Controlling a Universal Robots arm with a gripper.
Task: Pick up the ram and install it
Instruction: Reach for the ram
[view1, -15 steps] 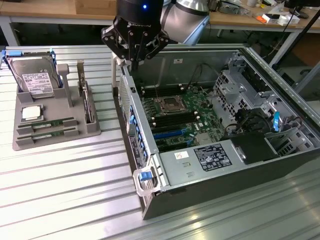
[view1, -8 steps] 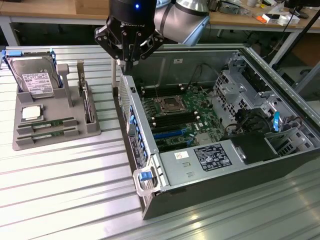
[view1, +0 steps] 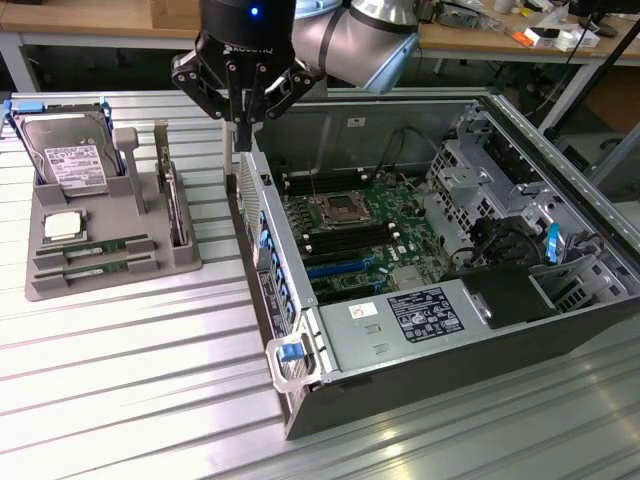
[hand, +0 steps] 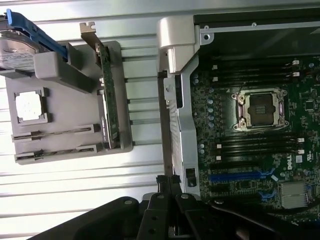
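The fingers (view1: 240, 110) are shut with nothing seen between them, pointing straight down from a vertical wrist above the side wall of the open computer case (view1: 262, 205). The ram (view1: 100, 244) lies lower and well off to the exterior view's left of them. It stands on edge in a slot of the grey tray (view1: 45, 285) on the desk (view1: 130, 380), just beside a second green stick (view1: 104, 263), with its long axis running crosswise.

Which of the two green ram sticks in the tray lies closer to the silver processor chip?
The inner stick, directly beside the processor chip; the outer stick sits one slot further out.
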